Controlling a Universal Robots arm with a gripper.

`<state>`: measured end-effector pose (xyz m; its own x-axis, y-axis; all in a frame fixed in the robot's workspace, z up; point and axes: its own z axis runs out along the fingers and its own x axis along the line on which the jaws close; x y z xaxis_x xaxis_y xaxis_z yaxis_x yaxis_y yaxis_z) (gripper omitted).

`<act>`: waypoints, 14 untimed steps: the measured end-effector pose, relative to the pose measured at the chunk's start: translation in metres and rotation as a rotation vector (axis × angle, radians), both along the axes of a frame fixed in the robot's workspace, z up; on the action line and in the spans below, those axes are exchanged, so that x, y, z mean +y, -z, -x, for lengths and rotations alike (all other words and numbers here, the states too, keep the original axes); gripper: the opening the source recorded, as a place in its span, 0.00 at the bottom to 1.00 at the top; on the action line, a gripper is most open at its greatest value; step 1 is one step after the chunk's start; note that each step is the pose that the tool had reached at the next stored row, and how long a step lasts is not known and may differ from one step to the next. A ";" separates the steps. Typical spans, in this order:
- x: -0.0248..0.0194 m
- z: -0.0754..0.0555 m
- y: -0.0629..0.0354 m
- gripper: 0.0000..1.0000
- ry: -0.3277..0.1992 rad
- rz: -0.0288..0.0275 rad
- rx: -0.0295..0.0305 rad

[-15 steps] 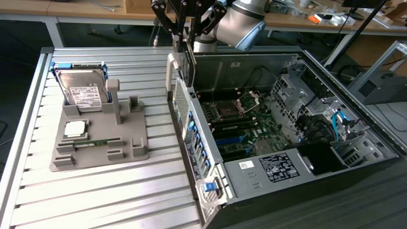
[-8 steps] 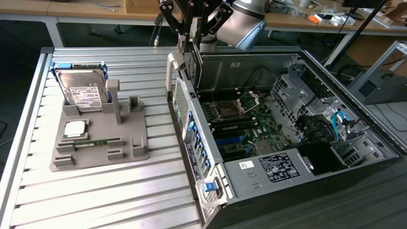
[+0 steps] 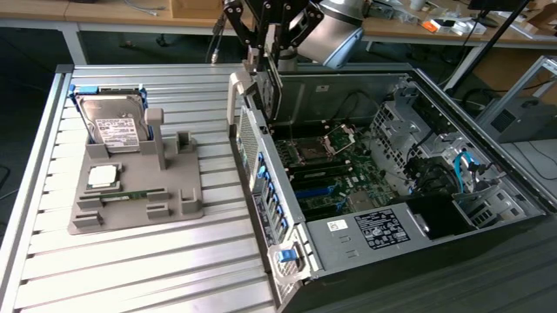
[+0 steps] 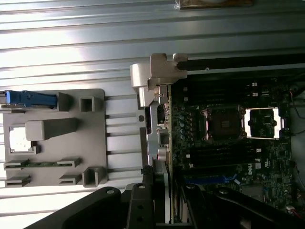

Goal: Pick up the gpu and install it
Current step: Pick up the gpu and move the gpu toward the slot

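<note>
The gpu [image 3: 271, 91] hangs on edge from my gripper [image 3: 271, 60], which is shut on its upper edge, above the open computer case [image 3: 487, 156] near the case's rear wall. Below it lies the motherboard [image 3: 335, 171] with its slots. In the wrist view the gpu [image 4: 159, 138] shows edge-on, its silvery metal bracket [image 4: 155, 76] at the far end. It runs out from between the black fingers [image 4: 142, 200] of my gripper [image 4: 164, 195], over the edge of the motherboard [image 4: 224, 157].
On the slatted table at the exterior view's left stands a grey parts holder [image 3: 179, 202] with a hard drive [image 3: 117, 127], a processor chip [image 3: 103, 175] and a green memory stick [image 3: 130, 193]. Cables and drive cages [image 3: 435, 163] fill the case's right side.
</note>
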<state>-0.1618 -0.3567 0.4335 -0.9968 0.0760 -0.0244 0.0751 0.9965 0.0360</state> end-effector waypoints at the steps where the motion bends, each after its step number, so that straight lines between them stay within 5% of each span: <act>1: 0.0000 0.000 0.0000 0.27 0.000 0.0001 0.0000; 14: 0.0000 -0.010 0.0000 0.27 0.000 0.0005 0.0001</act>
<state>-0.1516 -0.3567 0.4336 -0.9968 0.0760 -0.0244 0.0752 0.9965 0.0354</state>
